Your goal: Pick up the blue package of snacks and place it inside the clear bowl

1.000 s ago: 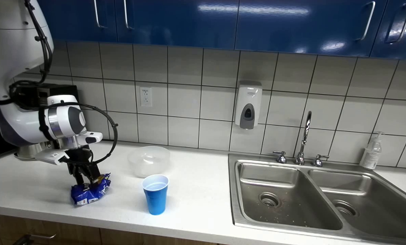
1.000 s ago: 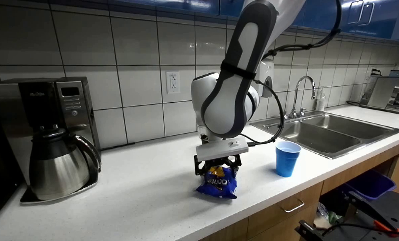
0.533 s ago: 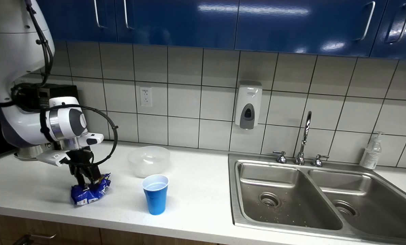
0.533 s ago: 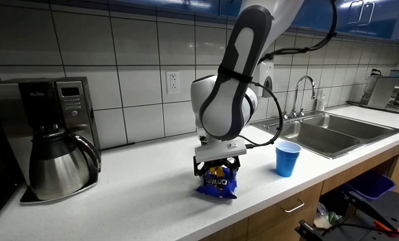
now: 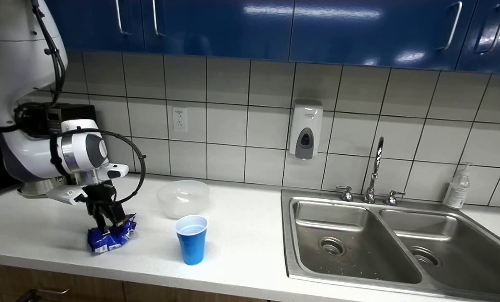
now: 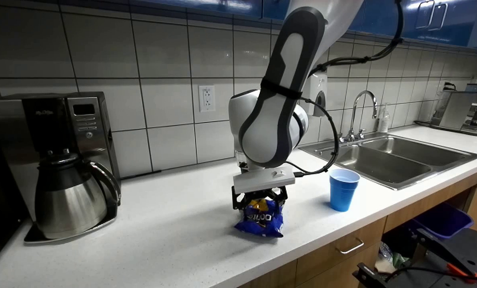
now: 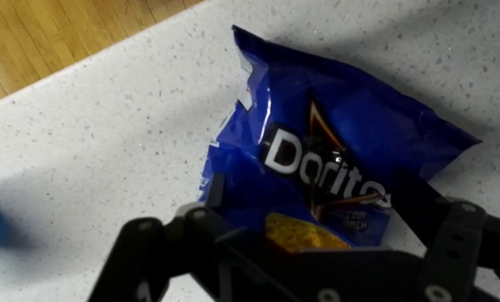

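Has the blue package of snacks (image 7: pixel 317 138) on the counter (image 7: pixel 107 138) between well-parted fingers (image 7: pixel 417 201), with most of it spread toward the upper centre of the wrist view; with its lower end hidden, cannot tell the long axis, nor whether pinching or straddling. In an exterior view, hangs from the upper left as a bent arm (image 5: pixel 17 67), with gripper (image 5: pixel 110 227) pointing down; would next need a firm hold, lift and rightward swing in frame to the clear bowl (image 5: pixel 183 199)
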Robot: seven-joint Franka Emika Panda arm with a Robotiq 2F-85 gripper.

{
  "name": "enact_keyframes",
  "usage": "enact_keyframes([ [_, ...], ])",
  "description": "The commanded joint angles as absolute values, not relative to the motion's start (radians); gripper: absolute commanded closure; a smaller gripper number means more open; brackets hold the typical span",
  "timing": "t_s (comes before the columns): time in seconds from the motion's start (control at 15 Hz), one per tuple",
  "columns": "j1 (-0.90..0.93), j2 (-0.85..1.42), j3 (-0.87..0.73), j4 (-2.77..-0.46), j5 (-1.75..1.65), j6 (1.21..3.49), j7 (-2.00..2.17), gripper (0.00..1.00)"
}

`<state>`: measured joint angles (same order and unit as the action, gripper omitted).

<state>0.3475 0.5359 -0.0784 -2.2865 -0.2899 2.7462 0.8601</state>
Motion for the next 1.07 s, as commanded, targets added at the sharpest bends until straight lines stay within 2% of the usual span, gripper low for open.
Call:
enact_keyframes([
  [0.0, 0.368, 0.532, -0.102, -2.292, -0.267, 2.765, 0.844, 0.00],
  [0.27, 0.373, 0.532, -0.108, -2.297, -0.270, 2.771, 0.843, 0.00],
  [0.33, 0.371, 0.531, -0.106, -2.299, -0.268, 2.770, 0.839, 0.17],
  [0.4, 0.370, 0.527, -0.104, -2.302, -0.266, 2.771, 0.837, 0.27],
  [0.67, 0.368, 0.519, -0.101, -2.301, -0.254, 2.765, 0.840, 0.60],
  [1.0, 0.376, 0.481, -0.113, -2.305, -0.239, 2.781, 0.855, 0.96],
])
